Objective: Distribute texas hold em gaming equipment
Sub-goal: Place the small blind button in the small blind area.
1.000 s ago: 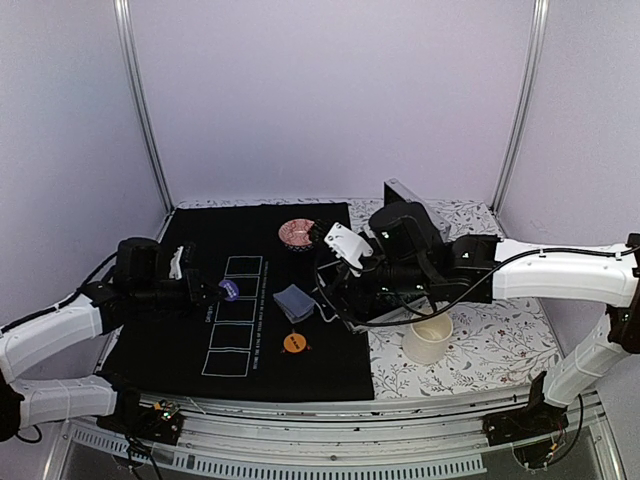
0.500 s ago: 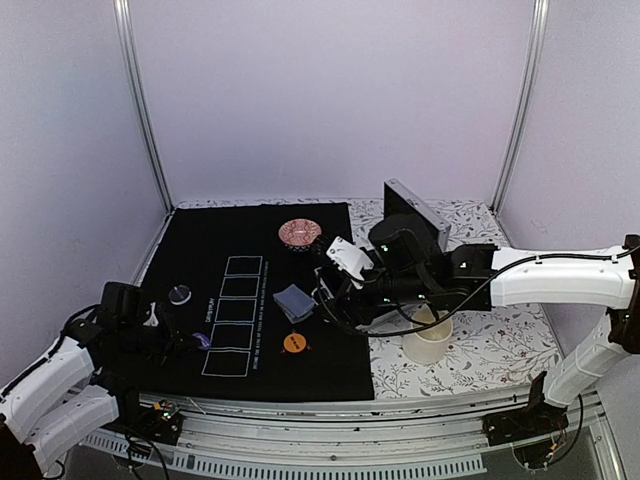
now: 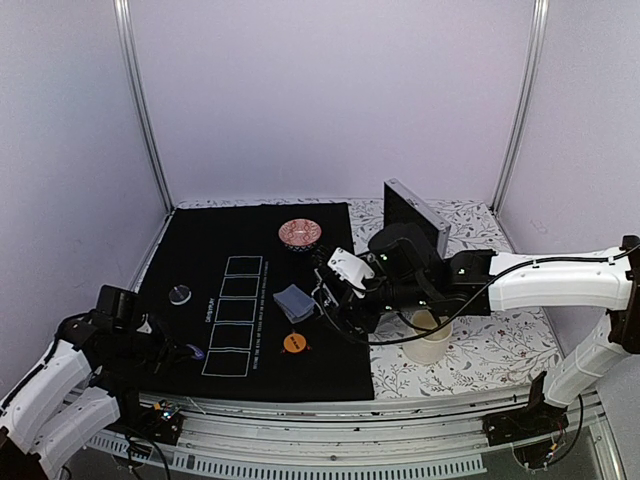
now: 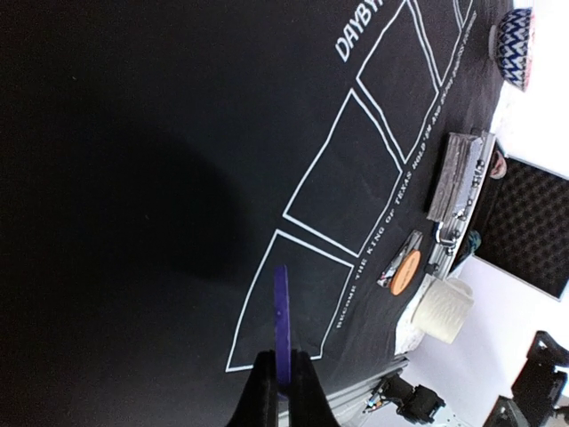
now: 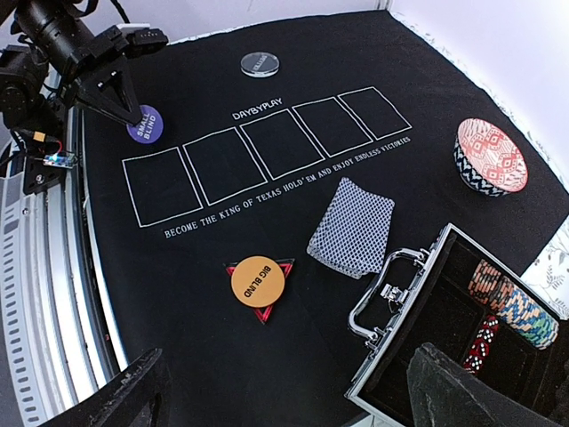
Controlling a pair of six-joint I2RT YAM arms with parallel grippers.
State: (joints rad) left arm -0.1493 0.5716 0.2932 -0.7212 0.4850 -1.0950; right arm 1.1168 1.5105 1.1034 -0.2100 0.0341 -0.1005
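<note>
Two grippers on my feeds. Nearest, my left gripper (image 4: 281,378) is clenched on the purple disc (image 5: 145,124), low over the mat (image 5: 293,53) beside the nearest outlined box (image 5: 162,185); I can't tell if it touches. Further in, the orange disc (image 5: 258,282) sits on the red triangle (image 5: 233,267). The cards (image 5: 352,227) lie stacked just beyond, beside the open case (image 5: 404,356) holding chips (image 5: 507,302). My right gripper (image 3: 324,296) hangs there, fingers spread, holding nothing. The clear disc (image 5: 260,64) lies at the mat's left, the bowl (image 5: 491,157) farthest.

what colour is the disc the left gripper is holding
Purple disc, with white SMALL BLIND lettering; it shows best in the right wrist view.
</note>
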